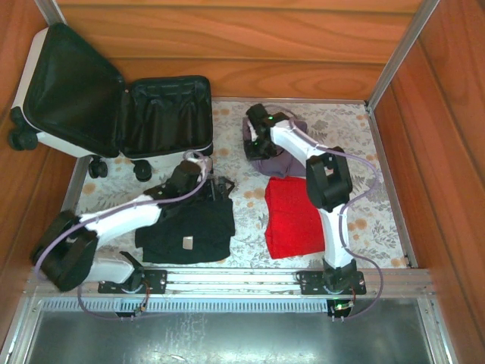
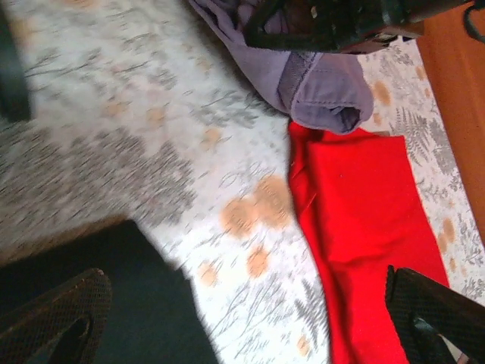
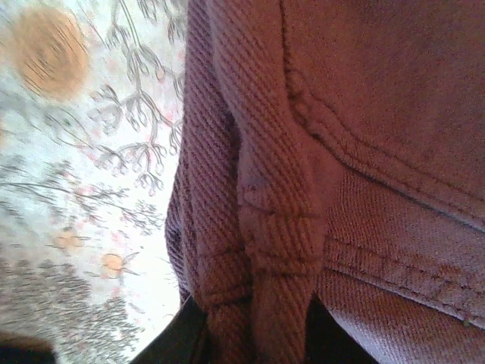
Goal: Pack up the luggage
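**Right end effector nips purple twill; left one spread wide**

The right arm (image 1: 327, 189) reaches forward from its base. Its elbow is raised over the red garment (image 1: 294, 216) and its wrist is bent down, so the right end effector (image 1: 256, 144) sits on the purple garment (image 3: 364, 152). Its jaws are drawn in on a raised ridge of that cloth (a coarse diagonal twill with stitched seams).

The left arm (image 1: 121, 216) lies low, slanting right across the folded black garment (image 1: 186, 227). The left end effector (image 2: 242, 311) is spread wide and holds nothing. Its mesh-textured black fingers (image 2: 57, 318) stand on either side of the flower-printed tabletop (image 1: 242, 121).

The red garment is a smooth, flat, folded rectangle whose far edge meets the purple heap.

The luggage (image 1: 83, 95) lies open at the far left corner, well apart from the right end effector but close to the left one. It is a rounded white hard shell with black fabric lining and black wheels, one half tilted up against the wooden wall (image 1: 227, 38).
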Tool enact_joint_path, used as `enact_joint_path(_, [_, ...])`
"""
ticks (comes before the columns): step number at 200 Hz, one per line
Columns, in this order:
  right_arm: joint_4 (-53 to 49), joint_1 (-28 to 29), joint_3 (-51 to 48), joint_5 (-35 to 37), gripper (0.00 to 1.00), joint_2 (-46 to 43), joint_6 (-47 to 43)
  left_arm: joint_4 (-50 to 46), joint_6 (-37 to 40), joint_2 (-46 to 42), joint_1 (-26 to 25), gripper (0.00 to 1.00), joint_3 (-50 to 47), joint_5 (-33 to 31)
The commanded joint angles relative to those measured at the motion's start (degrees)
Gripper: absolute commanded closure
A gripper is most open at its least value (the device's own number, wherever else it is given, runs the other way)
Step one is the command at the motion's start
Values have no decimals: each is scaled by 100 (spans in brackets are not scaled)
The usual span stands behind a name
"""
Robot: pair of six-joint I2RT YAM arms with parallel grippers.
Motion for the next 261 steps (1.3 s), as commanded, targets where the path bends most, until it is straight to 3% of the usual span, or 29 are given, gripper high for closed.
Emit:
enact_joint_path(1, [355,-279,-41,-1196,100,-300,141,621,69,713,-88,6,595,414])
enact_joint_path(72, [341,-723,307,-2183,100,-251,359,1986,-361,2315,-335,8,1345,107])
enact_joint_path(119, [441,-790,458,-2583,100,-136,603,2649,-322,3103,-464,6,1666,-751])
enact_joint_path(136, [426,-790,521,-2759,100,-74,723,2802,-272,3500,-424,6,1948,-696])
enact_joint_path(157, [356,-790,589,-2770,100,-45,795,3032,-401,3850,-381,5,2232,-646])
enact_joint_path(165, [323,-790,600,-2745,100,-45,799,3224,-448,3943,-376,0,2279,-627])
enact_joint_path(197, [233,-790,601,-2707,100,-45,809,3519,-530,4152,-364,0,2539,-604])
enact_joint_path(238, [213,-790,609,-2732,100,-77,842,3568,-915,4375,-346,0,2725,-1125])
enact_joint_path(261, [262,-790,573,-2815,100,-75,899,3568,-1178,4650,-350,7,2985,-1091])
